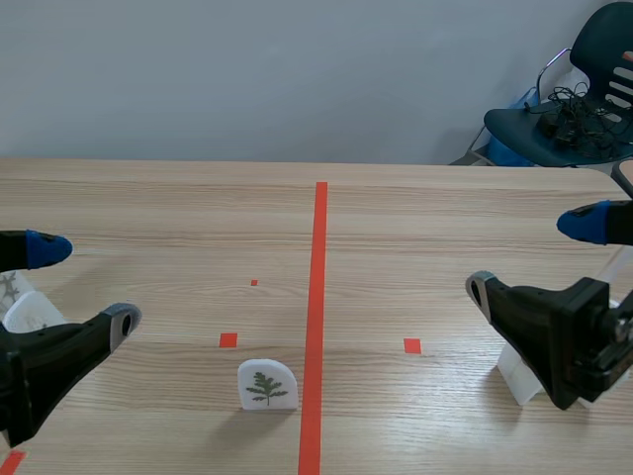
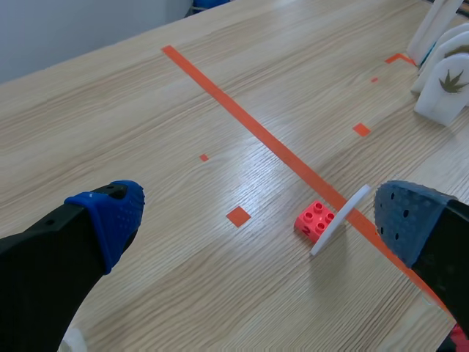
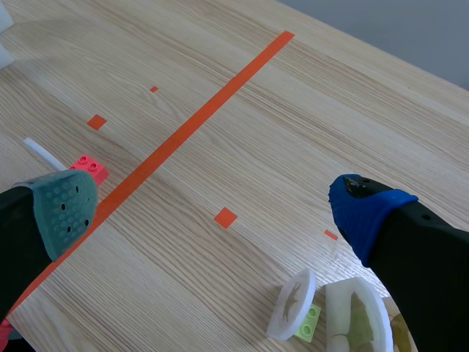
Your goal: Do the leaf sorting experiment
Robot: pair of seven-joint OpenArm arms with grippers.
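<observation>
Status: the leaf card — a thin white arched plate printed with a dark green leaf — stands upright on the table at 6 o'clock in the scene view, just to the 9 o'clock side of the centre tape line. The left wrist view shows the plate edge-on, seated in a red brick that serves as its foot. The left gripper is released, fingers wide apart and holding nothing; the card lies at about 4 o'clock from it. The right gripper is likewise released and empty, with the card at about 8 o'clock from it. Further leaf plates stand at each side: the left-hand card by the left arm, and the right-hand cards beside the right gripper's blue finger. Judged step: pick up the central card and carry it to the matching group; nothing is grasped, so sorting of this card has not begun. Procedure: use the left arm, since the card stands on its side of the line. Turn the wrist until the pads face the two flat sides of the plate, not its edges. Descend straight, centre the plate between the pads, and close low, near the brick — a high pinch is likely to tip the narrow foot. Lift vertically before any sideways travel, and set down apart from cards already standing.
</observation>
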